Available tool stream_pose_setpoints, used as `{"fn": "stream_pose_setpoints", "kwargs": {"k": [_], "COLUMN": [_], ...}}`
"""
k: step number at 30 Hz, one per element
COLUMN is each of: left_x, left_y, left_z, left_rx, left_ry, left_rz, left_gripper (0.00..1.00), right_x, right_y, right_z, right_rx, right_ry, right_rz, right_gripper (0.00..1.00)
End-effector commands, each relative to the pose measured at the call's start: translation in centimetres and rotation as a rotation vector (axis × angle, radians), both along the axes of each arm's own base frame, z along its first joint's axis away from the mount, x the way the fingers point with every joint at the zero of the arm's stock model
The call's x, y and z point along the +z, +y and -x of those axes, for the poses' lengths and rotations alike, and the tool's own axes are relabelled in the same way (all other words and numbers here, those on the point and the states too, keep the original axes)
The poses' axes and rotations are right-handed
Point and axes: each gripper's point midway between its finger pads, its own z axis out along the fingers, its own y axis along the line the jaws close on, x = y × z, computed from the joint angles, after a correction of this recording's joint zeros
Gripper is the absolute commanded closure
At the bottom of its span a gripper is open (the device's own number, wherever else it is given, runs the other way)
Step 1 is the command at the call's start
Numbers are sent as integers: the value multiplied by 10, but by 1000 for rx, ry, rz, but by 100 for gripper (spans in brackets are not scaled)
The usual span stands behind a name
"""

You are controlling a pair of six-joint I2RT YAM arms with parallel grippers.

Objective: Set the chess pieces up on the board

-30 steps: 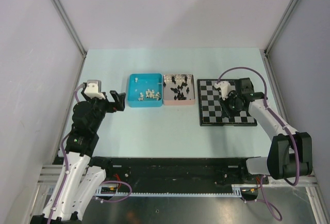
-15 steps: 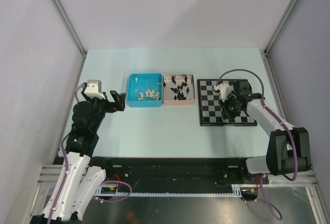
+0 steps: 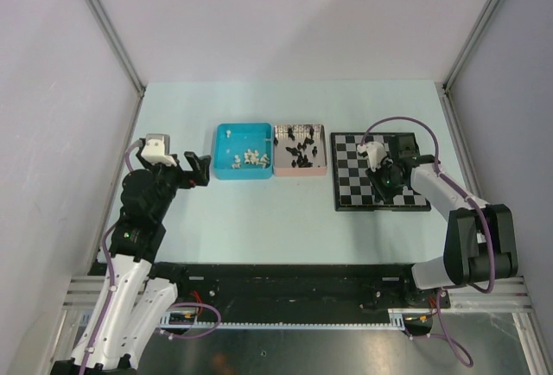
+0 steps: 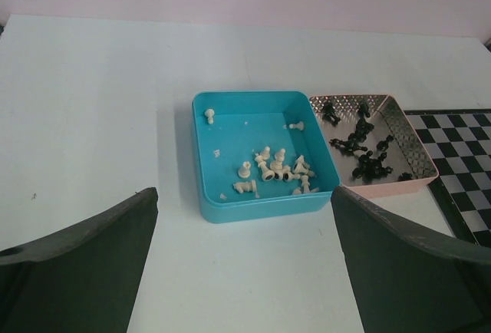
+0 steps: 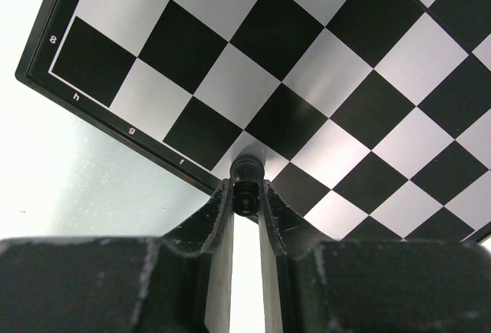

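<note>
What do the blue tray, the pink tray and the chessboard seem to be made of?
Blue tray: probably matte plastic, one even colour, rounded rim.
Pink tray: plastic-looking wall; its floor glints like dimpled metal or foil.
Chessboard: smooth, semi-gloss, perhaps plastic or laminate; pale squares show glare.

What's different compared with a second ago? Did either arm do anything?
The right arm's elbow shifted slightly toward the left of the overhead view, and the right gripper moved down slightly toward the board. It stays shut on a black chess piece; nothing was let go. The left gripper hangs open where it was, and the blue tray and pink tray look unchanged.
</note>
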Motion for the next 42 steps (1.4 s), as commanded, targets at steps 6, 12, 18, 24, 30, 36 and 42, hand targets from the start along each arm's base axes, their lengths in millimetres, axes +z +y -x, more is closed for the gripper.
{"fn": "stream_pose_setpoints", "kwargs": {"k": [6,12,18,24,30,36,42], "left_x": [5,4,5,5,7,8,-8], "left_y": [-4,-4,-5,-7,-20,-66,-129], "left_z": [0,0,0,0,-3,-11,-26], "left_rx": [-32,-33,-35,-47,-109,-296,-383], "left_ry": [-32,-29,-32,-28,-4,135,276], "left_rz": [-22,-23,-22,-18,14,177,170], "left_gripper": [0,0,0,0,0,0,4], "right_x": [-4,-4,2,31,80,122,124], "right_y": [0,1,2,0,14,42,42], "right_z": [-2,0,-3,-14,-22,-26,-16], "right_rx": [1,5,6,1,47,91,73], "right_ry": [0,5,-17,-125,-221,-254,-202], "right_rz": [7,3,-3,-47,-224,-437,-532], "right_gripper": [85,75,57,38,23,18,13]}}
